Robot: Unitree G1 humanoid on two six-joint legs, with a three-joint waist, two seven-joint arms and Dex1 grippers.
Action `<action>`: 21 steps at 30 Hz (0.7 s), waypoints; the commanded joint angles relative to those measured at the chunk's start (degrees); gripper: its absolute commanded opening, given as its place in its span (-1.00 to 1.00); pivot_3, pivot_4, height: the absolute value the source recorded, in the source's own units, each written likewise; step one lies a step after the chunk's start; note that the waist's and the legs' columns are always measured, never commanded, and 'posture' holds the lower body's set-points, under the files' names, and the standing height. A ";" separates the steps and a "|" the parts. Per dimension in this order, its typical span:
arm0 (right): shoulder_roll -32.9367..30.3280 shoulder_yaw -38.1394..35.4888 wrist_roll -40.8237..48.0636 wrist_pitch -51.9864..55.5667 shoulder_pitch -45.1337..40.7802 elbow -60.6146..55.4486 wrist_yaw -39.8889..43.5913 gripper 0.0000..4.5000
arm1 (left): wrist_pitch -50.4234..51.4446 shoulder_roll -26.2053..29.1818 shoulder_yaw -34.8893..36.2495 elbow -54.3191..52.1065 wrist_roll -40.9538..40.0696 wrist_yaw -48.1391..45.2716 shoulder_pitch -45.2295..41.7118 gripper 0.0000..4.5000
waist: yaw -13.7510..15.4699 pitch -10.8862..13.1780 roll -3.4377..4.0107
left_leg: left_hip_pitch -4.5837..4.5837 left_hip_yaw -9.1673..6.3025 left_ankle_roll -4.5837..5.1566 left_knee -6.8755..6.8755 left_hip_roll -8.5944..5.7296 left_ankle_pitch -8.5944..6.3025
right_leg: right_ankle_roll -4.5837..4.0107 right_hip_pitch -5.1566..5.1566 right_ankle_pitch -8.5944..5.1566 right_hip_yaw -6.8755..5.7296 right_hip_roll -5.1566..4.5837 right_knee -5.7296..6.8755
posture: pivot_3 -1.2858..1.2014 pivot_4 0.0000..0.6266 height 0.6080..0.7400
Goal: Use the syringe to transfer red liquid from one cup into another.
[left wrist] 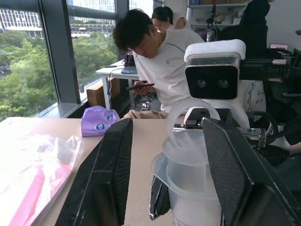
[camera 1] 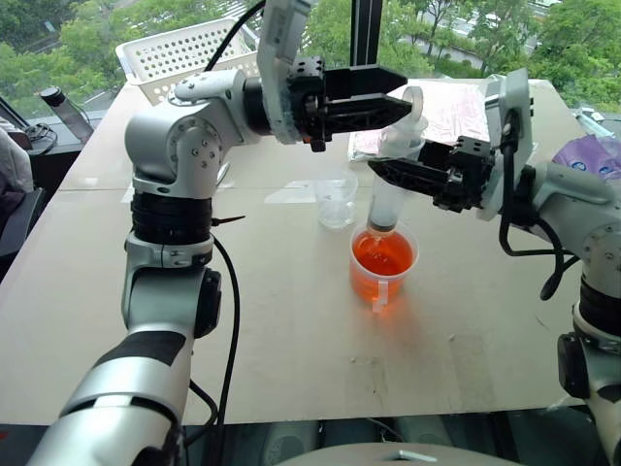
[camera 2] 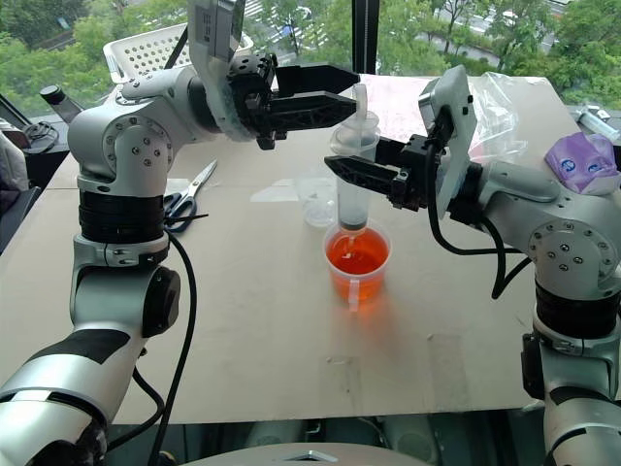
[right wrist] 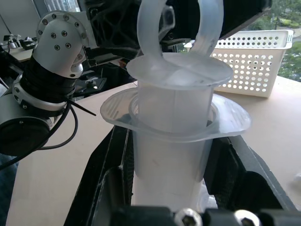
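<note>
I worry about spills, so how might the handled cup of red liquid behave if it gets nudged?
Probably fairly steady: the handled cup is wide, stands flat on the table, and its red liquid adds weight. A sharper knock might slosh it, since it has no lid. The syringe tip dips inside, so sideways drag could tip it.

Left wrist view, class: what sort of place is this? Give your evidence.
Probably an office or robotics lab on an upper floor. A seated person looks at a phone beside a desk, shelves line the back wall, and tall windows overlook trees and buildings.
</note>
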 commanded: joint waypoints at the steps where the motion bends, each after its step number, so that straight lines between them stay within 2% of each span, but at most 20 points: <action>1: -1.07 -2.63 1.00 -1.91 -1.76 -0.75 1.04 -0.31 | 0.46 -0.02 0.58 -1.30 -1.17 0.35 -1.61 0.03 | -0.03 0.00 0.00 | 0.00 0.00 0.00 0.00 0.00 0.00 | 0.00 0.00 0.00 0.00 0.00 0.00 | 0.03 -0.52 1.00; 13: -1.87 -3.88 3.10 -1.77 -2.11 0.02 0.86 -0.31 | -0.53 3.47 1.72 1.67 -1.10 -1.96 -2.28 0.03 | -0.05 0.00 0.00 | 0.00 0.00 0.00 0.00 0.00 0.00 | 0.00 0.00 0.00 0.00 0.00 0.01 | 0.03 -0.52 1.00; 21: -2.19 -3.61 2.97 -1.79 -1.56 0.36 1.40 -0.31 | 0.15 3.81 3.51 2.59 -2.21 -0.97 -2.95 0.03 | -0.02 0.00 0.00 | 0.00 0.00 0.00 0.00 0.00 0.00 | 0.00 0.00 0.00 0.00 0.00 0.01 | 0.03 -0.52 1.00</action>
